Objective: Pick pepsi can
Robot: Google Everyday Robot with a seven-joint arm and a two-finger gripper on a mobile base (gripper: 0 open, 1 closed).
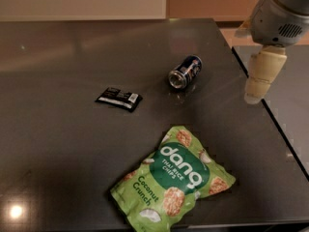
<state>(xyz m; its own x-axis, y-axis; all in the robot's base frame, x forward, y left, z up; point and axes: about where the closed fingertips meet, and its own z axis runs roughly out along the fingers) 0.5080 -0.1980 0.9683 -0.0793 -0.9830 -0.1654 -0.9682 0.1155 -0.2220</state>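
Pincer [254, 92] upper right, arm [285, 13] cropped

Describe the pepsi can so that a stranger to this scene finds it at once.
On the dark table, look right of centre, between the flat black wrapper and the gripper hanging at the right edge. The pepsi can lies there on its side. It is the only round, dark blue thing, with a shiny silver end.

Surface [63, 144]: dark, smooth, glossy; a light spot is mirrored in it. Pepsi can [185, 72]: blue metal, shiny silver end. Black wrapper [119, 98]: glossy film. Green chip bag [174, 182]: crinkled glossy plastic. Gripper [255, 93], held over the surface's right edge: matt cream casing is noted.
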